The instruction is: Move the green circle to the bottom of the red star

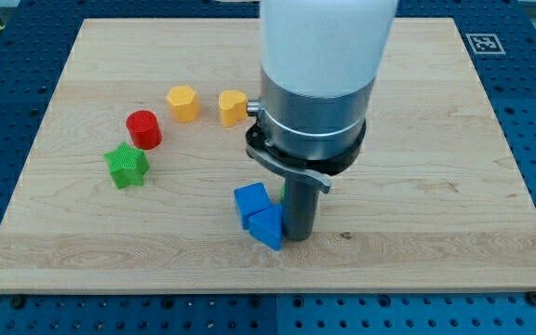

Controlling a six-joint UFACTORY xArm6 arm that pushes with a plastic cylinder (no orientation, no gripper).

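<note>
A red circle block (143,128) stands at the board's left. A green star block (127,166) lies just below it and slightly to its left, close beside it. In this view the only green block in full sight is star-shaped and the only red block is round. My tip (298,236) rests on the board at the lower middle, far to the right of both. It stands against the right side of the lower of two blue blocks (268,227).
A second blue block (251,201) touches the first at its upper left. A yellow hexagon (183,103) and a yellow heart (233,107) lie above, right of the red circle. The arm's wide body hides the board's upper middle. The wooden board (454,186) ends in blue table edges.
</note>
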